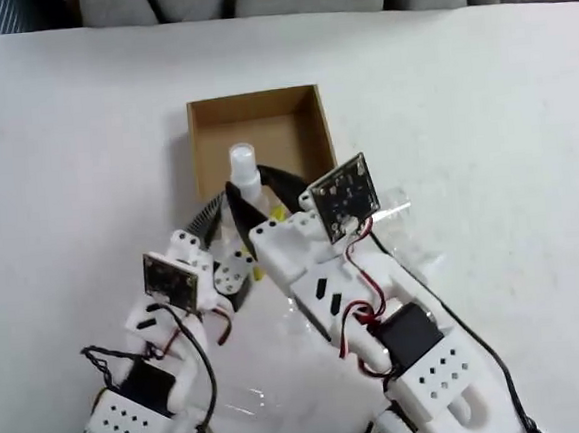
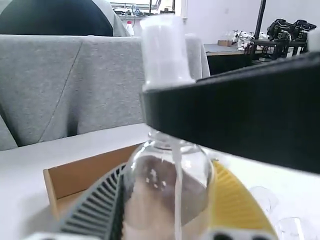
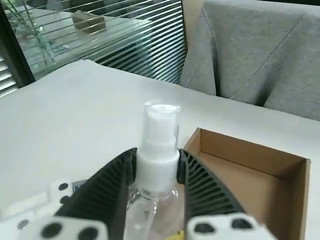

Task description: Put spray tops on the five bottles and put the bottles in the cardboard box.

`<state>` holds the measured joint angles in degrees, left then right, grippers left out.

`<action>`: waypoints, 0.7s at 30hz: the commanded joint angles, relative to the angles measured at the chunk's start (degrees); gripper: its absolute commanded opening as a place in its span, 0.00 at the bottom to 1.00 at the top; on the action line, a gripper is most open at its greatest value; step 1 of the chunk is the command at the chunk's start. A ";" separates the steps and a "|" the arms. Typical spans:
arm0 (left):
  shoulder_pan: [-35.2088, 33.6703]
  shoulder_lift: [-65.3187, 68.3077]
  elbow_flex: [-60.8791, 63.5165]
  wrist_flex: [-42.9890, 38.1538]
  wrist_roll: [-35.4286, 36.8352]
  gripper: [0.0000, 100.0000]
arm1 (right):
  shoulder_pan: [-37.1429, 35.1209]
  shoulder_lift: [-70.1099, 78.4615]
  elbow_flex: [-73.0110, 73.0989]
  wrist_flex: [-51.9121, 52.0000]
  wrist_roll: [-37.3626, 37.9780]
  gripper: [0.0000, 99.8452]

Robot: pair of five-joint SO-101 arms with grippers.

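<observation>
White table (image 1: 482, 111) carries the work. The left gripper (image 2: 167, 174) is clamped round the upright bottle (image 2: 166, 212). The right gripper (image 3: 157, 155) pinches the spray top (image 3: 160, 135) on its neck, axis vertical. The cardboard box (image 1: 254, 103) lies just beyond both fingertips.

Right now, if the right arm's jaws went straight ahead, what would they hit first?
They're shut on the spray top; pushing on, probably the near wall of the cardboard box, though depth is unclear.
</observation>
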<state>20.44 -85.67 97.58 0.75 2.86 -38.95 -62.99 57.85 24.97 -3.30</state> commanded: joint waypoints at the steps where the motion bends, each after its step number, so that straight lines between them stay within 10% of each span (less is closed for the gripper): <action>1: -0.22 -1.10 -0.26 -0.18 -0.53 0.03 | -0.75 0.13 -0.35 0.66 -0.44 0.02; 21: -0.22 -1.01 -0.26 -0.09 -0.53 0.03 | -4.97 -0.40 -1.93 4.70 -0.53 0.23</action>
<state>20.26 -85.67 97.58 0.75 2.86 -43.34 -62.99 58.02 29.54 -3.38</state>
